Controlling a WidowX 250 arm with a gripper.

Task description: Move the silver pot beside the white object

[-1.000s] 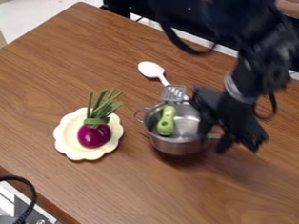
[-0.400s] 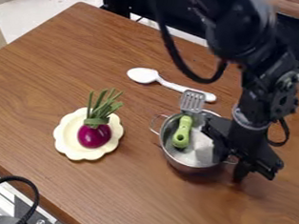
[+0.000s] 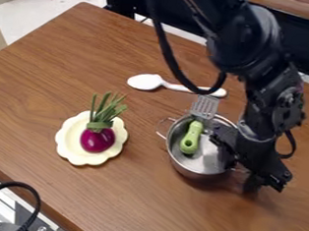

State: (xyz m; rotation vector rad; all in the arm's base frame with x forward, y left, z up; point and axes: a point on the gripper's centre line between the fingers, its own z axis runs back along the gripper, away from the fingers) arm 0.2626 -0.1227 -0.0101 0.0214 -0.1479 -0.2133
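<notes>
On the brown wood-grain table (image 3: 60, 82), we see the round silver metal pot (image 3: 196, 172) near the long white spoon (image 3: 146, 82); the black gripper (image 3: 240, 175) is at the pot's rim, clamped or not, we cannot tell.

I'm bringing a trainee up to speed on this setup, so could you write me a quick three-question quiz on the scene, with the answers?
1. True or false: the green-handled spatula is partly inside the silver pot.
2. What sits on the cream plate?
a) the silver pot
b) a purple vegetable with a green top
c) the green-handled spatula
3. Fill the gap: as the camera sees it, the end effector is at the pot's ____ side.

Key: 1 true; 2 b; 3 right
</notes>
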